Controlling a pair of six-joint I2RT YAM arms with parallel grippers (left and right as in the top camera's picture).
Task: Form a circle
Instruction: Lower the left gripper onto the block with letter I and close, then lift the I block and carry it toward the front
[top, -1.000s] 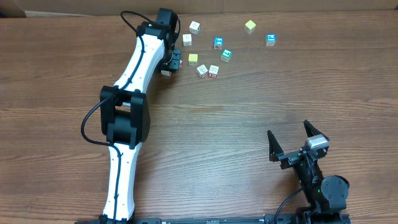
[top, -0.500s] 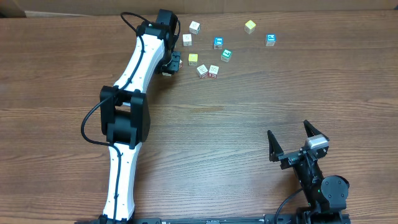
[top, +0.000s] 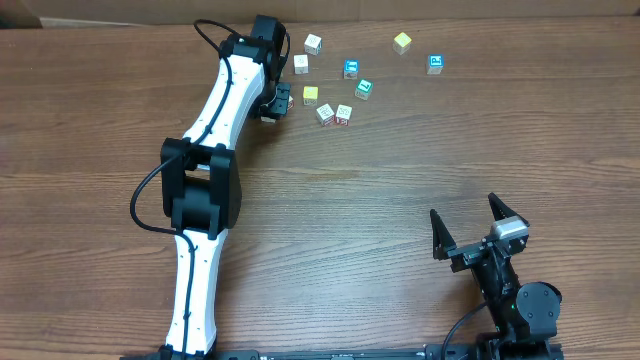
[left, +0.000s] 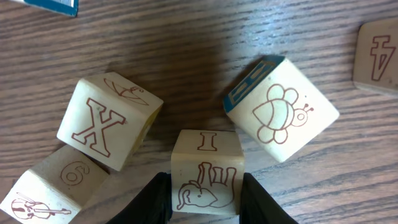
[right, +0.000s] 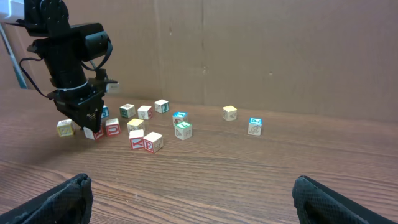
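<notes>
The left arm (top: 215, 120) has white shells, black joint housings and a thin black cable (top: 140, 195); the right gripper (top: 462, 206) is black, with two pointed fingers (top: 438, 236) and a silver block (top: 508, 228).

X on left cube (left: 109, 124), I on elephant cube (left: 206, 171), 4 on right-edge cube (left: 377, 56)
</notes>
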